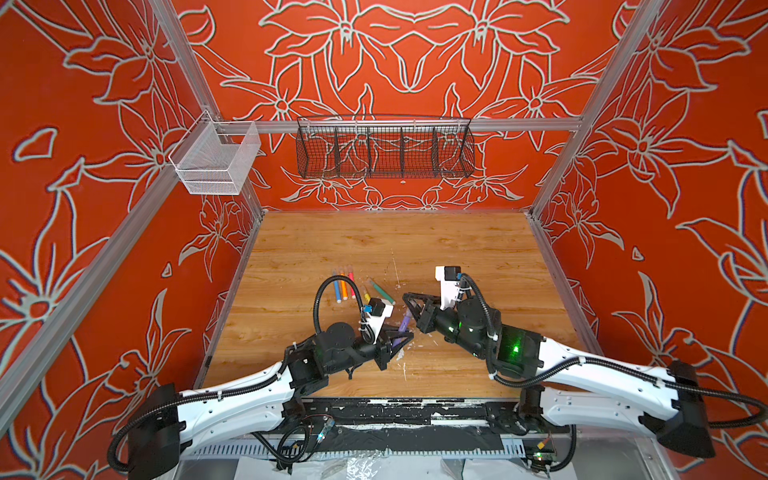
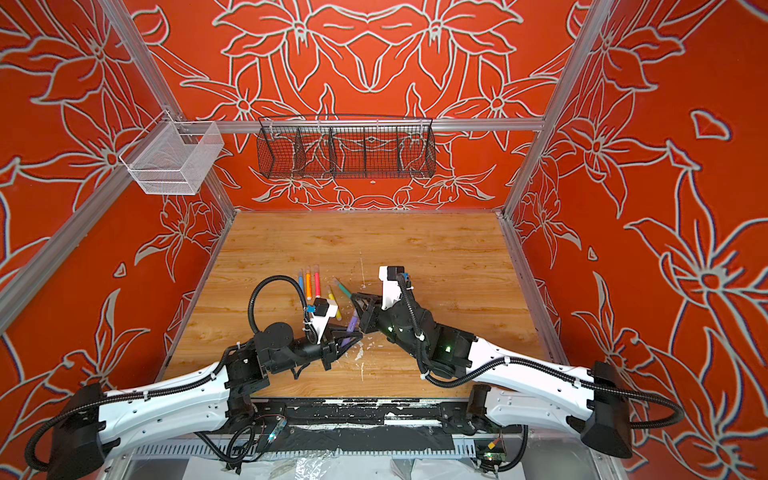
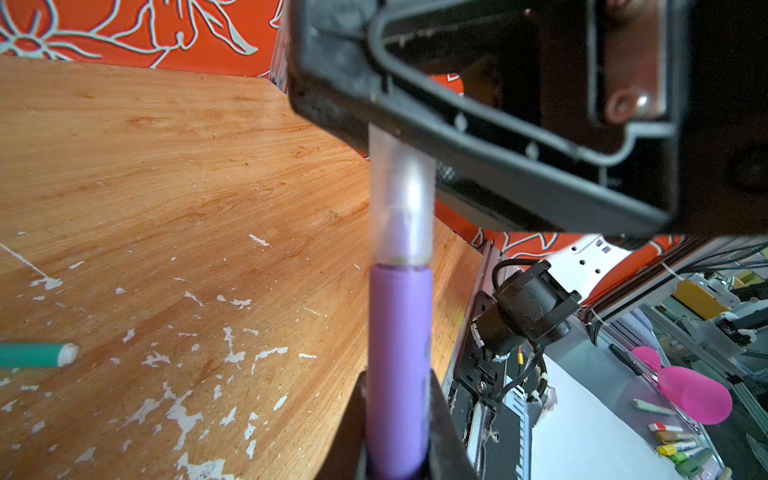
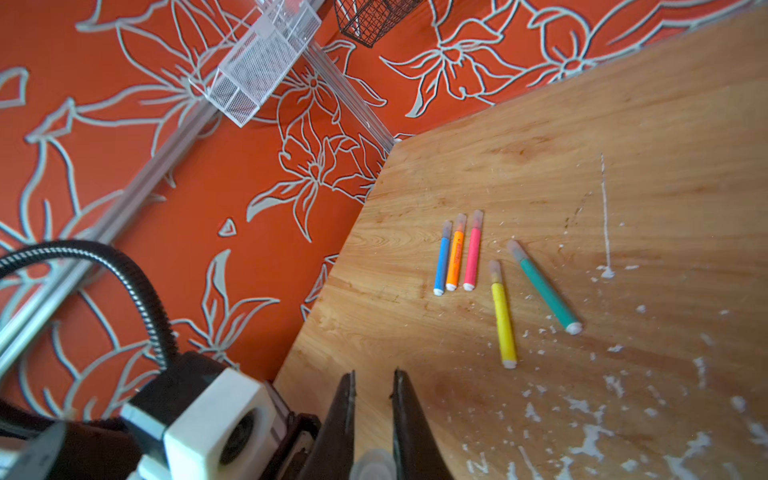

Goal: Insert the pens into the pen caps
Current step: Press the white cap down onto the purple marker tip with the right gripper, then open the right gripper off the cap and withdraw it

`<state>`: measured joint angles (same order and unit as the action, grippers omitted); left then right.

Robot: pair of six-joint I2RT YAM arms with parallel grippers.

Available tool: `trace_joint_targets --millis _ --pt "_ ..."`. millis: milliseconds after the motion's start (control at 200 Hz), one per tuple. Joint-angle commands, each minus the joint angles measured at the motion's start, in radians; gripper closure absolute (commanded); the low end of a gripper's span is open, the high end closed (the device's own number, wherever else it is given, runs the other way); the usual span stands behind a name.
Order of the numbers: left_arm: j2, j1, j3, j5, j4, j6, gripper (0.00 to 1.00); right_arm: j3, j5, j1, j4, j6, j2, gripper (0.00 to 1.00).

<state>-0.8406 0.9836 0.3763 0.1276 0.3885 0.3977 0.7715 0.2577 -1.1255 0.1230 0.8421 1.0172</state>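
In both top views your two arms meet nose to nose over the wooden counter. Your left pincer pinches the thin purple plastic marker pen, which points up and away toward your right pincer. Over to the left wrist view: the purple barrel runs straight out from between the pressed-in fingers. The stubby translucent colourless plastic cap is already over the tip. Its rim sits right at the barrel's shoulder and its far end is tucked under the right pincer's black frame. Right wrist view now: those jaws are squeezed onto the cap's round end, low between them. Beyond, the blue pen, orange pen, pink pen, yellow pen and green pen lie on the counter, each apparently capped. So this looks like the last one. Push squarely along the pen's axis, keep both wrists in line and don't twist. Hold the left grip firm until the cap seats fully, then let go on the cap side first.
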Motion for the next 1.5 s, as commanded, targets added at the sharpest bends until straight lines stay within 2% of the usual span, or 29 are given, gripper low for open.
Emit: trace_joint_targets --millis 0,130,395,585,686,1011,1296,1346,1436,1491 --pt "-0.006 0.004 0.024 -0.031 0.001 -0.002 1.0 0.01 -0.031 0.0 0.002 0.001 0.006 1.0" --pt "-0.026 -0.021 0.077 -0.069 -0.024 0.026 1.0 -0.045 -0.056 -0.009 0.034 0.008 -0.002 1.0" --pt "-0.137 -0.214 0.169 0.129 0.11 0.149 1.0 -0.125 -0.058 -0.07 0.128 -0.046 -0.018 1.0" --pt "-0.214 -0.271 0.241 0.144 0.149 0.15 1.0 -0.186 -0.04 -0.117 0.225 -0.047 -0.029 1.0" --pt "-0.229 -0.278 0.29 0.103 0.125 0.096 1.0 -0.213 -0.047 -0.132 0.271 -0.023 -0.033 1.0" --pt "-0.205 -0.277 0.377 -0.147 0.059 -0.065 1.0 -0.225 -0.084 -0.18 0.396 0.068 0.04 1.0" --pt "-0.19 -0.278 0.384 -0.239 0.047 -0.087 1.0 -0.189 -0.121 -0.185 0.429 0.103 0.103 1.0" --pt "-0.193 -0.286 0.39 -0.214 0.033 -0.061 1.0 -0.19 -0.132 -0.185 0.449 0.099 0.113 1.0" --pt "-0.208 -0.342 0.405 -0.032 0.038 0.029 1.0 -0.196 -0.149 -0.186 0.488 0.061 0.13 1.0" --pt "-0.216 -0.372 0.415 0.036 0.053 0.078 1.0 -0.212 -0.171 -0.185 0.543 0.035 0.137 1.0"
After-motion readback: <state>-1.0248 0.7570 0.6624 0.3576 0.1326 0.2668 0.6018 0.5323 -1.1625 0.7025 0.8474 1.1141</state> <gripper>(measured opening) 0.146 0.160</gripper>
